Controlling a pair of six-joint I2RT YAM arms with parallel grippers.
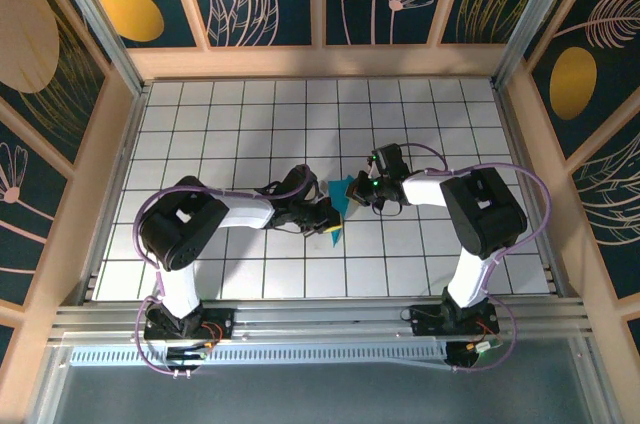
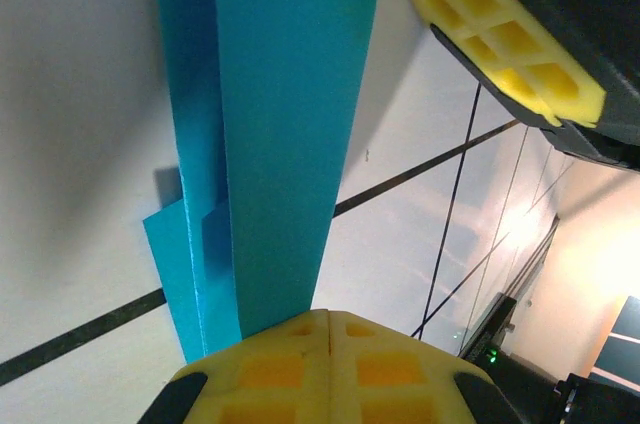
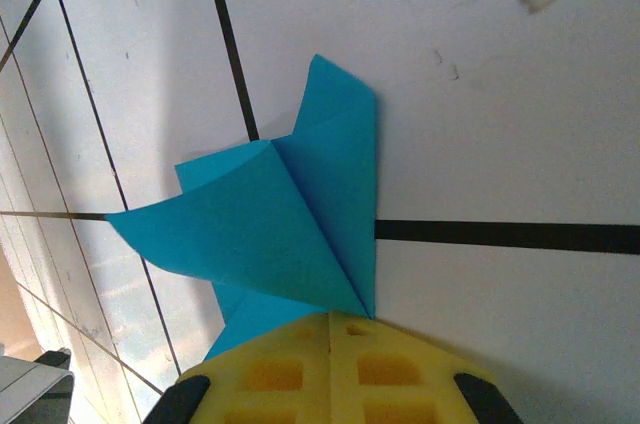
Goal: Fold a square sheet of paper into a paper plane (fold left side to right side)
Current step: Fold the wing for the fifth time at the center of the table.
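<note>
The cyan-blue paper [image 1: 340, 206] lies folded and creased on the white tiled table, between my two grippers. In the left wrist view the paper [image 2: 285, 114] is a long folded strip with layered edges, running up from my shut left gripper [image 2: 330, 314], whose tips rest on its near end. The right gripper's yellow fingers [image 2: 500, 29] show at the far end of the strip. In the right wrist view the paper [image 3: 290, 224] has a triangular flap curling up. My right gripper [image 3: 330, 316] is shut, its tips at the paper's pointed corner. Seen from above, left gripper [image 1: 325, 216] and right gripper [image 1: 364, 190] flank the paper.
Black grid lines cross the white table [image 1: 250, 124]. Wooden walls [image 1: 320, 62] with patterned panels enclose it on three sides. Both arm bases sit on the metal rail [image 1: 320, 319] at the near edge.
</note>
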